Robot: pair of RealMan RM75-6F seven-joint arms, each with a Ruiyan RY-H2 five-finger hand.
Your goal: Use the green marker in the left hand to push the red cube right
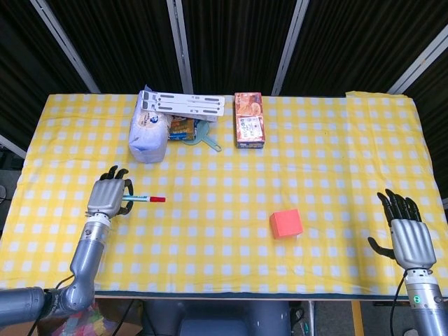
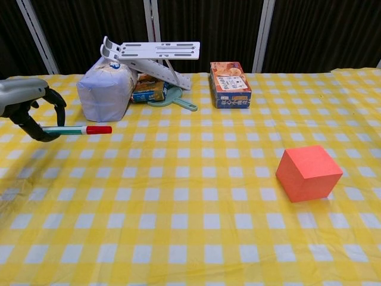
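Observation:
The red cube (image 1: 286, 223) (image 2: 309, 173) sits on the yellow checked tablecloth, right of centre. My left hand (image 1: 109, 197) (image 2: 26, 107) is far to the left of it and holds the green marker (image 1: 138, 199) (image 2: 76, 130), whose red cap points right toward the cube. A wide stretch of cloth lies between the marker tip and the cube. My right hand (image 1: 409, 236) hangs at the table's front right corner, fingers spread, holding nothing; the chest view does not show it.
At the back stand a white wrapped bundle (image 1: 148, 133), a white perforated bracket (image 1: 183, 103) lying across it, a small yellow box (image 1: 182, 128), a green paddle (image 1: 205, 136) and an orange printed box (image 1: 249, 120). The table's front edge (image 1: 224, 295) runs well below the cube.

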